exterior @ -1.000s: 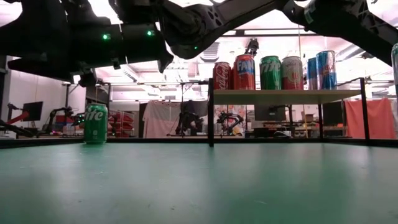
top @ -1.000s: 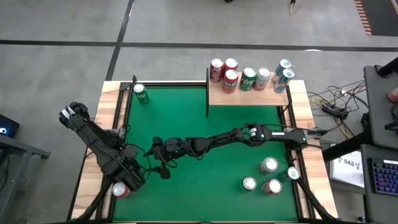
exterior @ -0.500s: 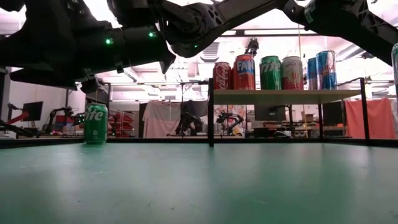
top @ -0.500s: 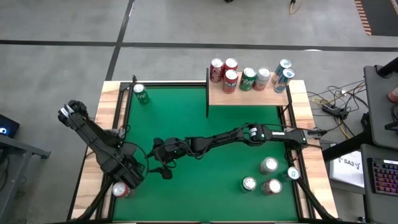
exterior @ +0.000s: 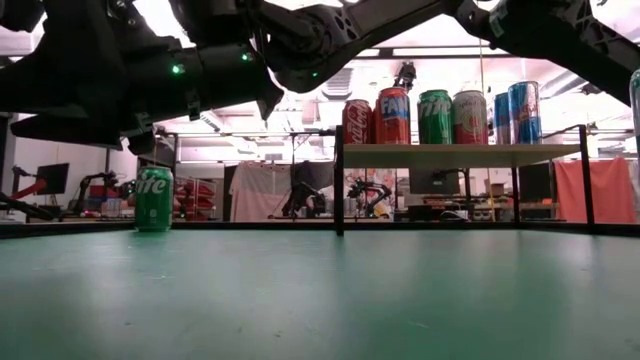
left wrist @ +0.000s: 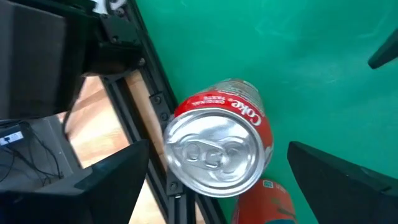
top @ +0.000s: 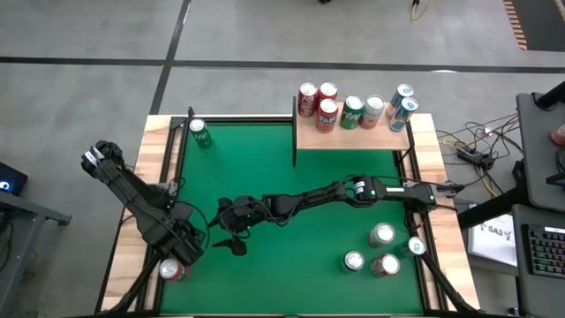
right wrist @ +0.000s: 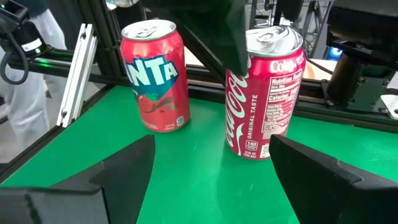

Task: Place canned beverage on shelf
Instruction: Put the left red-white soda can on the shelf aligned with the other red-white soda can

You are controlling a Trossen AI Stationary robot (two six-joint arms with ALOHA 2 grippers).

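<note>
Two red cans stand upright on the green felt at the near-left corner: a Coke can (right wrist: 264, 99) and a Fanta can (right wrist: 155, 74). My left gripper (left wrist: 217, 162) hangs open over the Coke can (left wrist: 217, 149), pointing down, one finger on either side of its top and apart from it. The Fanta can (left wrist: 264, 202) stands close beside it. In the high view my left gripper (top: 177, 256) hides all but one red can (top: 170, 269). My right gripper (right wrist: 211, 168) is open, level above the felt, facing both cans from mid-table (top: 234, 243). The shelf (top: 353, 134) stands at the far right.
Several cans stand in a row on the shelf (exterior: 450, 154). A green Sprite can (top: 200, 132) stands at the far left of the felt. Several more cans (top: 381, 235) stand near the table's right edge. A black frame rail (left wrist: 155, 106) runs just beside the Coke can.
My left gripper has come down a little over the red cans at the near-left corner. The cans have stayed where they were.
</note>
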